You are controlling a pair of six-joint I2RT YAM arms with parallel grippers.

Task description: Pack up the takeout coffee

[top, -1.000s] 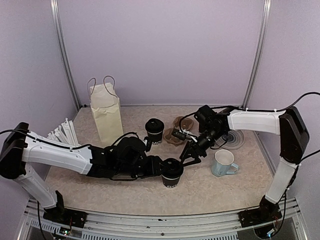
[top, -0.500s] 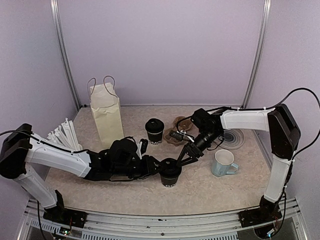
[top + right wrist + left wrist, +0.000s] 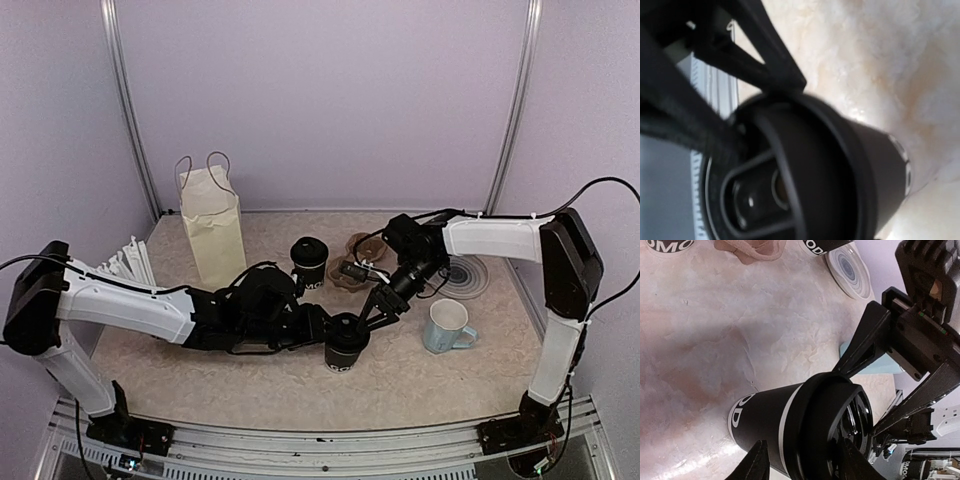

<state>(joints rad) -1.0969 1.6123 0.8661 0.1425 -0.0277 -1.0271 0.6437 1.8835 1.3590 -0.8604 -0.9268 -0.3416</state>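
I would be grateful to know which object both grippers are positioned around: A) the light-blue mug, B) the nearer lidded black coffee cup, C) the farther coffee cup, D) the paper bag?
B: in the top view the left gripper and right gripper meet at the nearer lidded black coffee cup from opposite sides.

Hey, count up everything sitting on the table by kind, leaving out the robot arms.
Coffee cups: 3, the third seen only from the left wrist
Mug: 1
Paper bag: 1
Brown carrier: 1
Plate: 1
White stick bundle: 1
Total: 8
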